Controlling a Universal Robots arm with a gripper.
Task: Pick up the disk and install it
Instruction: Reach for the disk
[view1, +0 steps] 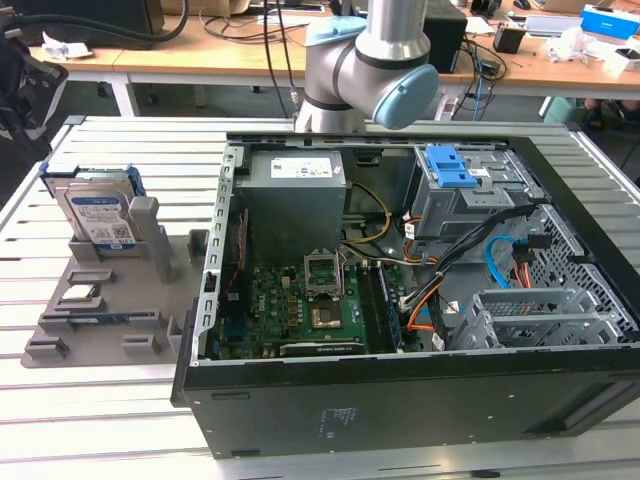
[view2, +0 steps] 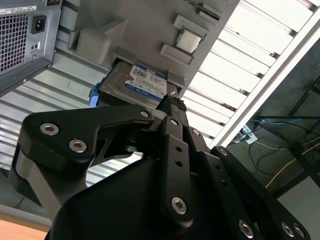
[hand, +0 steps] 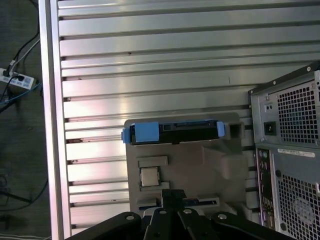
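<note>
We saw the disk (view1: 100, 215) standing on edge in the grey holder (view1: 100, 340) on the slatted desk (view1: 90, 420) — at about nine o'clock from the open computer case (view1: 400, 400) in the exterior view. In the second wrist view the hand (view2: 170, 102) pointed toward it, clenched on nothing — fingertips pressed together, clear of the disk.

Exterior view looks steeply down into the case (view1: 400, 400) from nearby; both wrist views, past the gripper (hand: 172, 194), share the holder (hand: 200, 165) and disk (hand: 185, 132).
</note>
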